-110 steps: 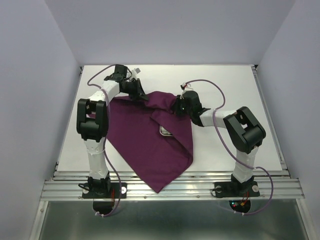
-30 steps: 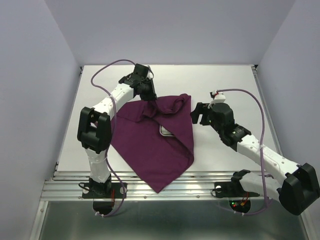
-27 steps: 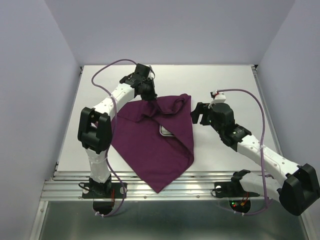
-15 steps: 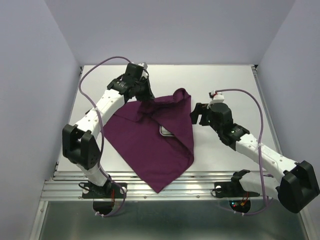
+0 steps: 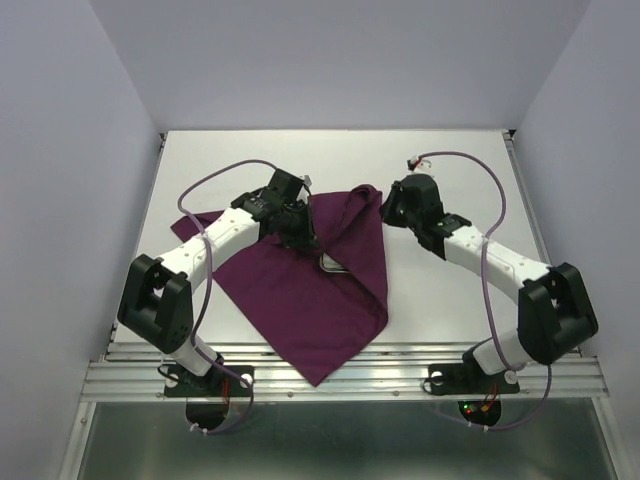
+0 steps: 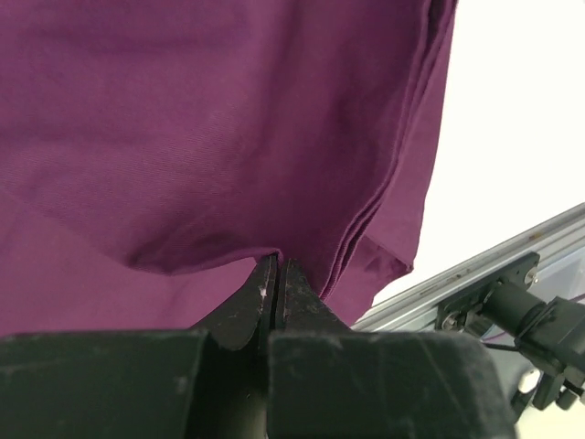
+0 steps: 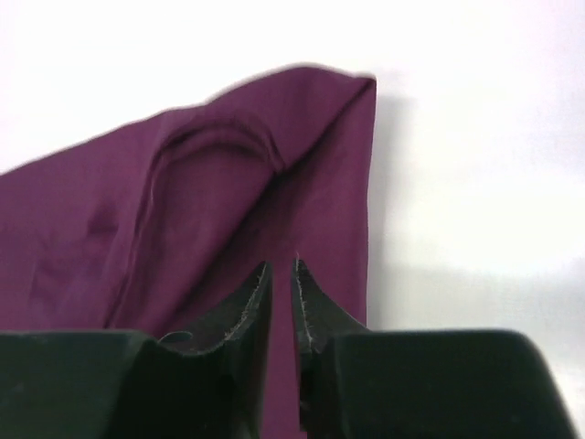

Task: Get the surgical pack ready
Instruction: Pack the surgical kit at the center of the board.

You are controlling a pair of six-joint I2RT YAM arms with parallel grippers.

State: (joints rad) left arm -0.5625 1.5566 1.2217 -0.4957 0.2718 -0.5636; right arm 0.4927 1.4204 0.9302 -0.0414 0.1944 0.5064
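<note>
**Two-arm cell, overhead and wrist views.** Nearest the arm bases, an aluminium rail (image 5: 400, 372) borders the white worktop (image 5: 450, 300). The near corner of the purple cloth wrap (image 5: 300, 305) lies across this rail, pointing toward the bases. The wrap is spread over the left-centre of the worktop, with its right portion folded in toward the middle.

At mid-cloth a corner of the steel tray (image 5: 327, 263) shows from under the fold, and the rest of the tray is covered. Just beyond the tray, the left end effector (image 5: 305, 238) is clenched on a pucker of the wrap. In the left wrist view its fingers (image 6: 249, 315) meet, with fabric pinched at their tips.

Farther back, at the wrap's far right corner, the right end effector (image 5: 384, 208) sits at the cloth edge. In the right wrist view its fingers (image 7: 239, 311) stand almost together over the folded corner, with a narrow slit between them. Whether any cloth is caught in the slit cannot be told.
</note>
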